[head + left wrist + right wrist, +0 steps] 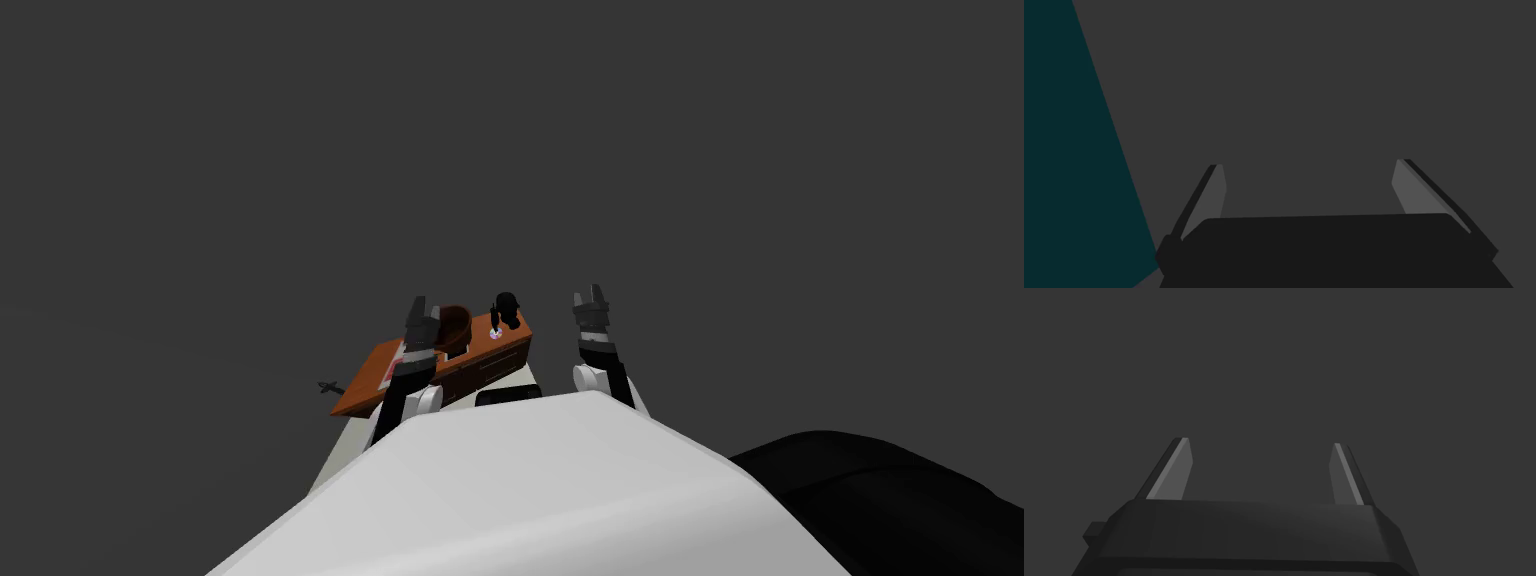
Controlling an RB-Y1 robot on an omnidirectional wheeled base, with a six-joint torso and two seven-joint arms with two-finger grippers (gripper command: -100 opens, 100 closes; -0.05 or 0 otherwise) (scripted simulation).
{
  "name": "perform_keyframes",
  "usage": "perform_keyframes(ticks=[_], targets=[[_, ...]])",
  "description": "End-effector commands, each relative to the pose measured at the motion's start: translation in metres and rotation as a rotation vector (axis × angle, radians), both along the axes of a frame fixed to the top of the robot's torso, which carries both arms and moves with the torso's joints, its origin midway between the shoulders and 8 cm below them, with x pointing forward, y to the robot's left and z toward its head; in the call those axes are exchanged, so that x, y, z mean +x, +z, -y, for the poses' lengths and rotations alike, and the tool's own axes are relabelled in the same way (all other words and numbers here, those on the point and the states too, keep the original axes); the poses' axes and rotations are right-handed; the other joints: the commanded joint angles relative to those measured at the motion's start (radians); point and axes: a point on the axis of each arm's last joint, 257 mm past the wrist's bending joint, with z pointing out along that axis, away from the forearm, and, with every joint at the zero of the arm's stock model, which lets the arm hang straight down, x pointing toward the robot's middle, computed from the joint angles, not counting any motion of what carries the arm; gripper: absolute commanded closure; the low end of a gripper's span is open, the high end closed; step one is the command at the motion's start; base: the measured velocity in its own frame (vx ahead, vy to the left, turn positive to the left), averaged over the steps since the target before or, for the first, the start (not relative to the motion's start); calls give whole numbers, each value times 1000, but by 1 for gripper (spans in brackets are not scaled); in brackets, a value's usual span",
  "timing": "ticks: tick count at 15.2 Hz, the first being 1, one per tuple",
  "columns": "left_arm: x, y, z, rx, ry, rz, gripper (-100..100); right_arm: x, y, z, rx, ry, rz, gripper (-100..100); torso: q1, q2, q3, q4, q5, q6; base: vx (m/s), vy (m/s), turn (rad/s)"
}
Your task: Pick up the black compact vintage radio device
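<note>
Left tool (418,306) and right tool (592,296), fingers apart and empty, hover on either side of black radio (508,308) standing on brown surface (362,388); approach and grasp apparently not yet made.

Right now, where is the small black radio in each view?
Head view: small black radio at the brown wooden desk's far right corner.
Left wrist view: open left pincer against dark grey and a teal plane.
Right wrist view: open right pincer against dark grey.
Shared landmark: dark grey backdrop.
</note>
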Motion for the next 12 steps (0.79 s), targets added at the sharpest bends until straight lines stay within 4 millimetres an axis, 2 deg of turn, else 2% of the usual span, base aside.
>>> perform_keyframes(ticks=[1,5,12], targets=[[8,-13,5,28,-24,-37,-100,0,0,0,0,0,0,0,0,0,0,0,0,0,-4,6,-89],[35,-53,17,77,-69,-147,-100,0,1,-1,0,2,3,0,2,2,1,0,0,3,-10,44,-182],[61,-107,24,119,-98,-285,-100,0,1,-1,1,4,4,0,-3,5,3,1,-2,4,-20,33,-141]])
